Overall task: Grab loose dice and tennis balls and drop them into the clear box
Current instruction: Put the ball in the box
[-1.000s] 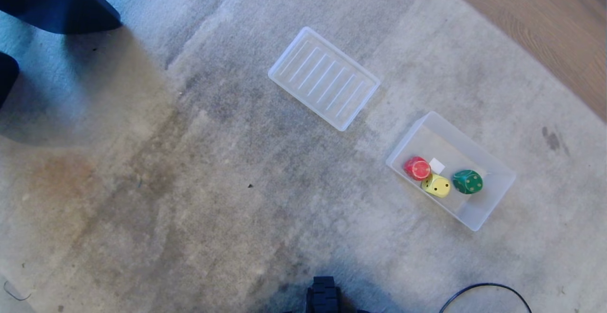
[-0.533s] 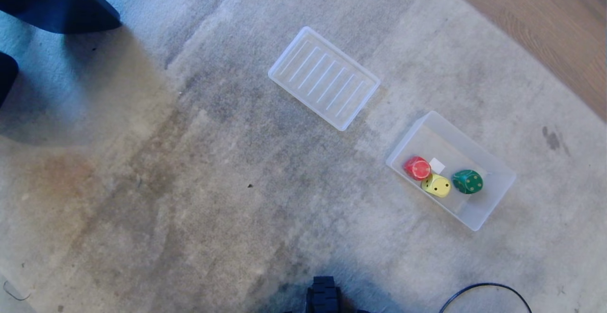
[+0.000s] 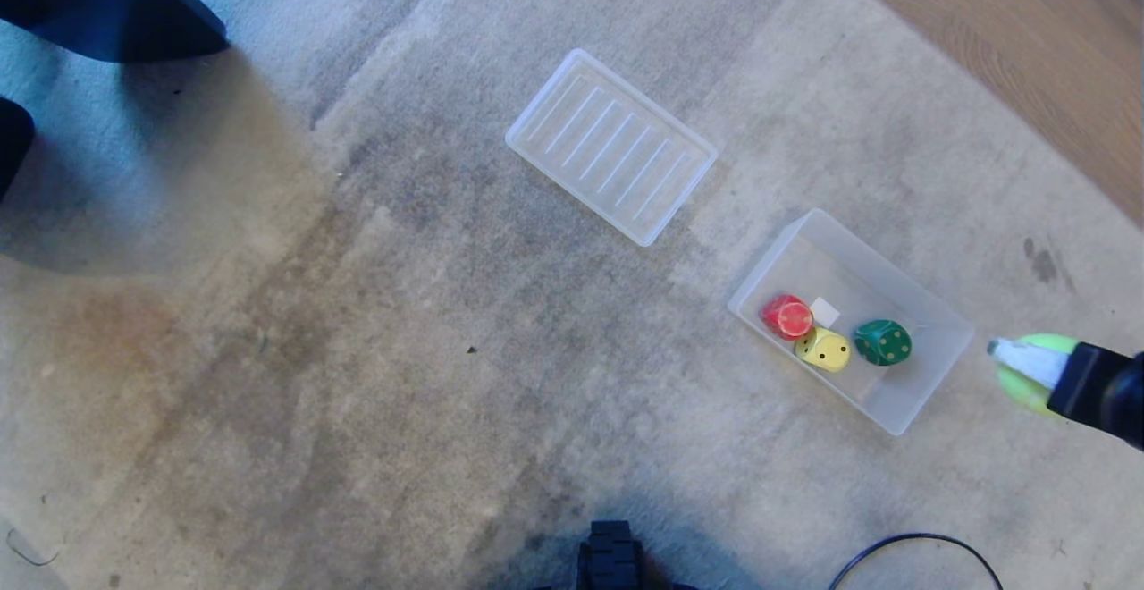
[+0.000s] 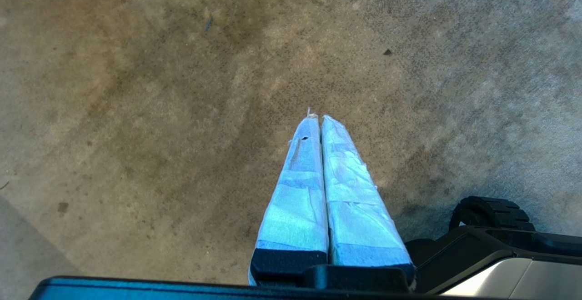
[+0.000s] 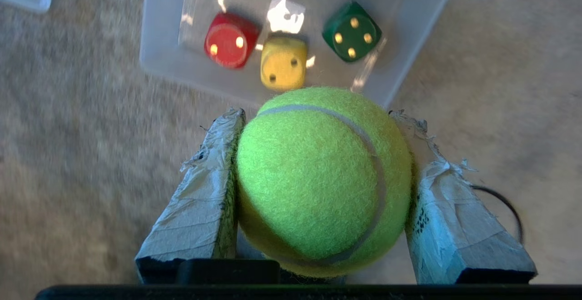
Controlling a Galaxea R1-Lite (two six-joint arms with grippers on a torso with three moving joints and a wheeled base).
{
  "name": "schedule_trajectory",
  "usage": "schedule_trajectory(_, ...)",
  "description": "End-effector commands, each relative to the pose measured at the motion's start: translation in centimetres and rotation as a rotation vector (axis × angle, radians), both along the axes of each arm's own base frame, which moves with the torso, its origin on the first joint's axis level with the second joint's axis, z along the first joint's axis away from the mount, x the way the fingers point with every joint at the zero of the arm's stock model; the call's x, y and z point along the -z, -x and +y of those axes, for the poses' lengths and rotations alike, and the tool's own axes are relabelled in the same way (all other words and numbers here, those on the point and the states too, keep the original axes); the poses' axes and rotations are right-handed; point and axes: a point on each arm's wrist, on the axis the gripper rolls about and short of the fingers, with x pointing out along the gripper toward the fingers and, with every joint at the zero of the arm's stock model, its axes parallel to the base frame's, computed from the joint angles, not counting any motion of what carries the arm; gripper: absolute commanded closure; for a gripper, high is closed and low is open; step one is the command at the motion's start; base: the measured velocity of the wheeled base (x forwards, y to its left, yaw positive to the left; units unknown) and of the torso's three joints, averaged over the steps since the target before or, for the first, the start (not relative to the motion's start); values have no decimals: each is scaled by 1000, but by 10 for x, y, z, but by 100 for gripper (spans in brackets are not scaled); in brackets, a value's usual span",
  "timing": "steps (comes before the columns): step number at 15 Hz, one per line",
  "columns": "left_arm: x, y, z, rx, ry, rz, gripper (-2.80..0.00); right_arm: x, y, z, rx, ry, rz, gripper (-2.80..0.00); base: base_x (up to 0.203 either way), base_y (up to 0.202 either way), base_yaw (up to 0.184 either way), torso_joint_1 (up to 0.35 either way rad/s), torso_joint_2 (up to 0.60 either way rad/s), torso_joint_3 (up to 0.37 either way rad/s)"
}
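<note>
Jaws of your right gripper [image 5: 318, 113] are clamping a tennis ball [image 5: 318, 177], hanging just off the clear box [image 3: 929, 384] at its four o'clock. The box is holding the red die [image 3: 786, 316], yellow die [image 3: 825, 350] and green die [image 3: 883, 342]. Your left gripper [image 4: 317, 119] is pressing its jaws together over the carpet [image 3: 357, 349].

Three dice [image 3: 834, 337], one tennis ball [image 5: 323, 179], one clear box [image 3: 929, 375], one ribbed tray [image 3: 610, 146].

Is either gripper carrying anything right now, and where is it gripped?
The right gripper holds a tennis ball, its fingers pressing opposite sides of the ball. The left gripper is shut on nothing.
</note>
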Motion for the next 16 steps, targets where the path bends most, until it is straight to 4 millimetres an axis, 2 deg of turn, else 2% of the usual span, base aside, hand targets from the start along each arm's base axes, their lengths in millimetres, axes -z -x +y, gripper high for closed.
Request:
schedule_trajectory(1, 0, 0, 0, 0, 1, 0, 0, 34, -52, 1, 4, -19, 79, 0, 0, 0, 0, 0, 0, 0)
schedule_trajectory(4, 0, 0, 0, -1, 1, 0, 0, 60, -97, 3, 16, -56, -13, 0, 0, 0, 0, 0, 0, 0)
schedule_trajectory(6, 0, 0, 0, 0, 1, 0, 0, 71, -117, 1, 23, -66, -111, 0, 0, 0, 0, 0, 0, 0)
schedule_trajectory(9, 0, 0, 0, -1, 1, 0, 0, 89, -135, 0, 22, -64, -191, 0, 0, 0, 0, 0, 0, 0)
schedule_trajectory(11, 0, 0, 0, -1, 1, 0, 0, 100, -141, 0, 28, -69, -174, 0, 0, 0, 0, 0, 0, 0)
schedule_trajectory(12, 0, 0, 0, -1, 1, 0, 0, 100, -143, 0, 34, -88, -181, 0, 0, 0, 0, 0, 0, 0)
schedule_trajectory(13, 0, 0, 0, -1, 1, 0, 0, 99, -144, 0, 36, -105, -189, -181, 0, 0, 0, 0, 0, 0)
schedule_trajectory(14, 0, 0, 0, -1, 1, 0, 0, 100, -144, 0, 35, -107, -184, -280, 0, 0, 0, 0, 0, 0)
schedule_trajectory(16, 0, 0, 0, 0, 1, 0, 0, 104, -142, 0, 34, -118, -169, -280, 0, 0, 0, 0, 0, 0)
